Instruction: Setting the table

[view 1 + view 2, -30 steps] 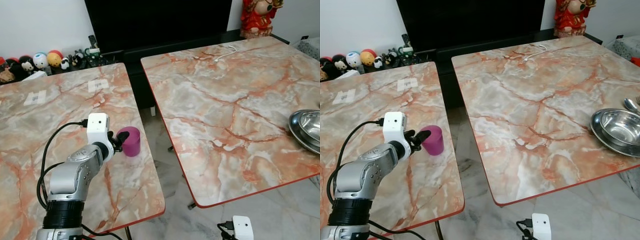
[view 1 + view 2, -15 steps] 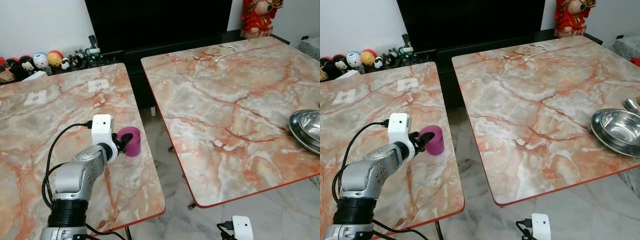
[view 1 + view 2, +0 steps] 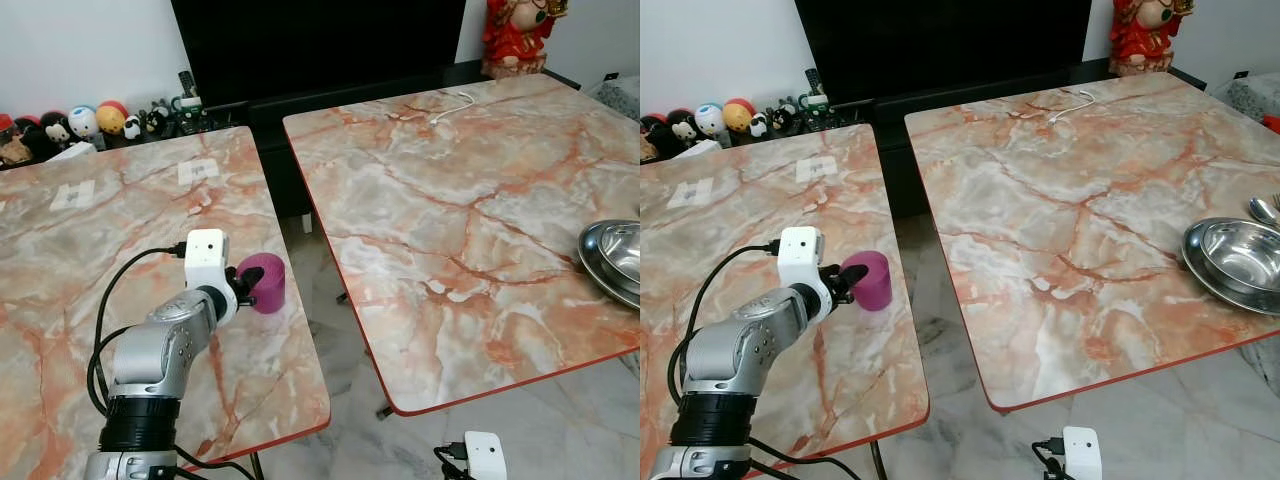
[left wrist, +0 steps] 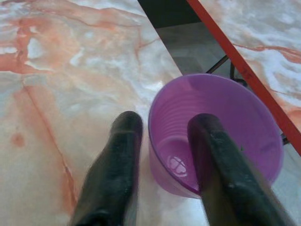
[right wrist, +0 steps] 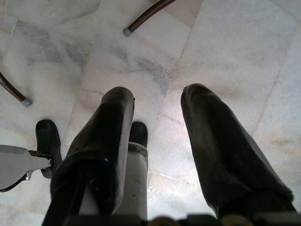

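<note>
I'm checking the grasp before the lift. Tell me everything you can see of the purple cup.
The purple cup is translucent ribbed plastic, upright, open-topped and empty. It stands on the left marble table, near the edge beside the gap. The left gripper straddles its rim, one black finger inside, the other outside the wall.

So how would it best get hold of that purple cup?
By the rim, pinching the wall. The purple cup stands upright and open-topped near the edge of the left table, so one finger can go inside and the other outside. The left gripper already straddles the near wall this way, coming from the robot's side. The thin, tapered wall probably suits a light pinch.
</note>
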You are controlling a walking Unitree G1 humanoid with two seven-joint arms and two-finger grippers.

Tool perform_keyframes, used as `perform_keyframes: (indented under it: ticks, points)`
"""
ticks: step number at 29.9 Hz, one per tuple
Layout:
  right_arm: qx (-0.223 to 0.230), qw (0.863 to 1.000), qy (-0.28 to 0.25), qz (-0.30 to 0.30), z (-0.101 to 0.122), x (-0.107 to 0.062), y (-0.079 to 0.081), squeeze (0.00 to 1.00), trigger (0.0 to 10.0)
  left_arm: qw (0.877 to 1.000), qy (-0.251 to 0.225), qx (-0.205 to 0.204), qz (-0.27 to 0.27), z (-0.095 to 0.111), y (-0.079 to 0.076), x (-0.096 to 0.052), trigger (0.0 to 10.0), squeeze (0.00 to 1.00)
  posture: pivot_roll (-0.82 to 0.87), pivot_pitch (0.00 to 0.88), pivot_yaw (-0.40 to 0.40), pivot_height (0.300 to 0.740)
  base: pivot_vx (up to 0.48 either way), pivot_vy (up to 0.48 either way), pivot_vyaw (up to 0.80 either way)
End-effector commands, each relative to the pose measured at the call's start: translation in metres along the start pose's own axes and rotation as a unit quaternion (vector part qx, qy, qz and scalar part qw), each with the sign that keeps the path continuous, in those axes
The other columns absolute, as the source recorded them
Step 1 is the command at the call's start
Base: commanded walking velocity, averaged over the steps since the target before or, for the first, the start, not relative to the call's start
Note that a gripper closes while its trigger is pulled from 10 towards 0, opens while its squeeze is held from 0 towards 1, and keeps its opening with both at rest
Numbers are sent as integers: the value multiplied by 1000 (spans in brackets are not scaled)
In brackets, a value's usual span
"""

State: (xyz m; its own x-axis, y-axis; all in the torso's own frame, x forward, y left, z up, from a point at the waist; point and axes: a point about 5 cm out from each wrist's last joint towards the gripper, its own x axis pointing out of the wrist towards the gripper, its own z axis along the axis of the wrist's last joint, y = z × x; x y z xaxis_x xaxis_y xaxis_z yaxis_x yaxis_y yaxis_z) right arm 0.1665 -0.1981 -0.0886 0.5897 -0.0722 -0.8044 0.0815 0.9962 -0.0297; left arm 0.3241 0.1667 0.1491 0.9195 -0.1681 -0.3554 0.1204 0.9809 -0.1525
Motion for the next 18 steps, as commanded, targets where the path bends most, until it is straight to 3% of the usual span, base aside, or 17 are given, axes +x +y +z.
perform_keyframes:
  ticks: [1,18]
  points:
    - [-1,1000,-1,4,1,0,2,0,10000,1000,-9,4,8,5,1,1,196,0,17,0,65,740,0,0,0]
    - [-3,1000,0,6,1,0,2,0,10000,1000,-10,15,6,5,0,-1,0,0,18,0,63,740,0,0,0]
